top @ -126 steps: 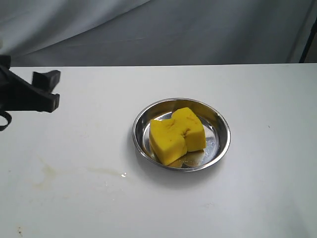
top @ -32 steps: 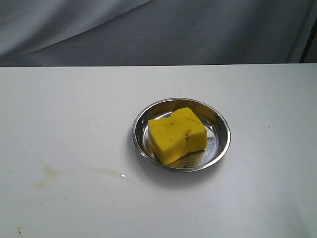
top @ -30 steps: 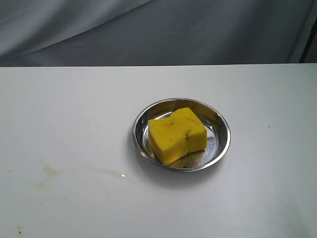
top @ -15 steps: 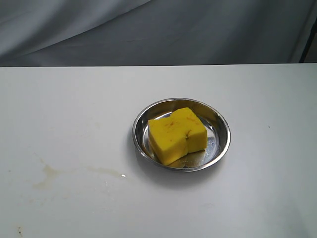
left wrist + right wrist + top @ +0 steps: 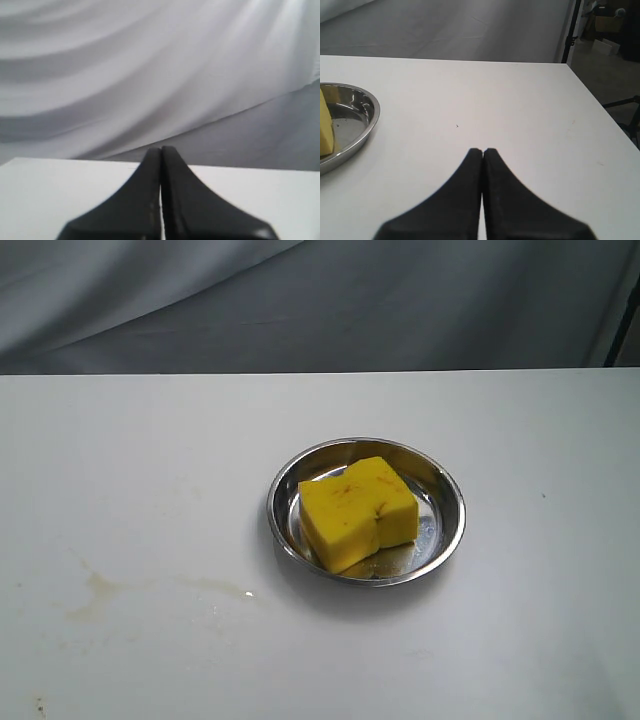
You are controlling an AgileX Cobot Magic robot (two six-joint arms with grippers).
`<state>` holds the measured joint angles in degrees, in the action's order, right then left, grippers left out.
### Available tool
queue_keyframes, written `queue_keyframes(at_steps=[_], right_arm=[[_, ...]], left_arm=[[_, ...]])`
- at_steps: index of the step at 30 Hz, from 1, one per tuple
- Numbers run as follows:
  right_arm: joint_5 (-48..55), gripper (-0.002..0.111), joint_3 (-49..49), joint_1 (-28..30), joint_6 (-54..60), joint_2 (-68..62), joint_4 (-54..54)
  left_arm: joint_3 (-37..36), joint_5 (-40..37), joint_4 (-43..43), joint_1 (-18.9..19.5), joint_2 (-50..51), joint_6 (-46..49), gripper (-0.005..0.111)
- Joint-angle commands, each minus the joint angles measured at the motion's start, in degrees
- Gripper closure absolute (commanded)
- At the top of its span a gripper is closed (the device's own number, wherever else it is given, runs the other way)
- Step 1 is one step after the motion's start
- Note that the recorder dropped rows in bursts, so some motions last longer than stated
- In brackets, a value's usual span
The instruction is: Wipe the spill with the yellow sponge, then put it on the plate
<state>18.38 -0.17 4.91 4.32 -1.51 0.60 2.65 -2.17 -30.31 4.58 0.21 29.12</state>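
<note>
We see a big white table with a grey cloth hanging behind it. A round shiny plate sits on the table, a little right of the middle. The yellow sponge lies inside the plate, with one end leaning up on the near left rim. Nothing is touching it.

We cannot see either arm from the outside camera. On its own wrist camera, the left gripper has its two black fingers pressed tight together with nothing between them. It points at the cloth. The right gripper is pressed together the same way, holding nothing, low over the table beside the plate.

The spill shows as a faint brownish smear on the table, well left of the plate.
</note>
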Motion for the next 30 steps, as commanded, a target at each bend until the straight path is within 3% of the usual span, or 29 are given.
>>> queue_keyframes(at_steps=[1,4,6,11,30], right_arm=[[-0.1,0.108,0.2,0.2,-0.1,0.3,-0.6],[-0.1,0.108,0.2,0.2,-0.1,0.3,-0.6],[-0.1,0.108,0.2,0.2,-0.1,0.3,-0.6],[-0.1,0.108,0.2,0.2,-0.1,0.3,-0.6],[-0.1,0.108,0.2,0.2,-0.1,0.3,-0.6]], left_arm=[[-1.1,-5.1,20.3,0.1,-0.2,-20.5,0.106],[-2.6,-5.3,27.1,0.1,-0.2,-28.1,0.106],[-2.6,-9.6,29.4,0.1,-0.2,-31.0,0.106],[-2.6,-13.6,32.8,0.1,-0.2,-31.3,0.106],[-2.6,-14.3,33.1,0.1,-0.2,-30.3,0.106]])
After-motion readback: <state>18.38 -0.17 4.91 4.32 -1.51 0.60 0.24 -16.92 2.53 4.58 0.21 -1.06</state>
